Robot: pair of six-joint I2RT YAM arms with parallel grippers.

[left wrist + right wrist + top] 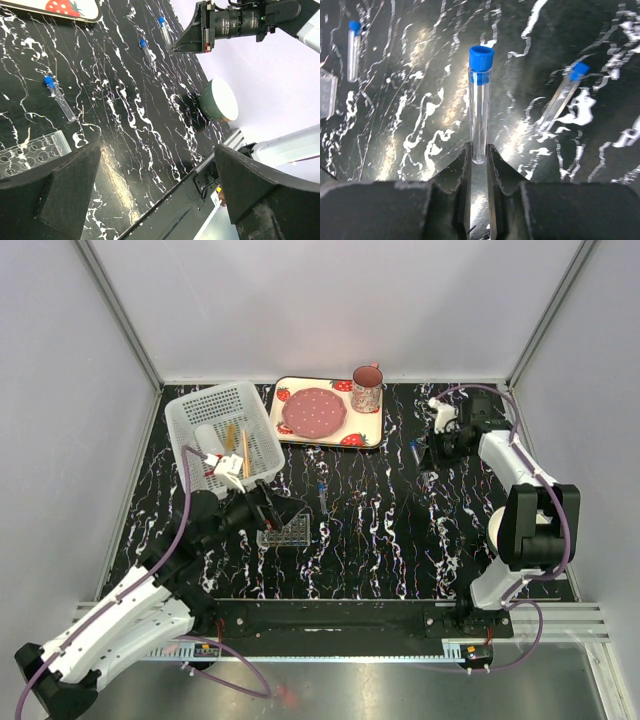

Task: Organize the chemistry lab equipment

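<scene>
Right of the worktop's centre, the right tool pinches the round base of a blue-capped tube. Only the tip is gripped, so lift slowly and hold the tube in line with the jaws. Carry it to the clear rack, beside which the left tool stands spread and empty. No legible labels or writing appear.

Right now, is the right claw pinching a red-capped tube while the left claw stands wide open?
Not quite. The cap on the tube is blue, not red, as the right wrist view shows. The right claw does pinch it, and the left claw stands wide open.
</scene>
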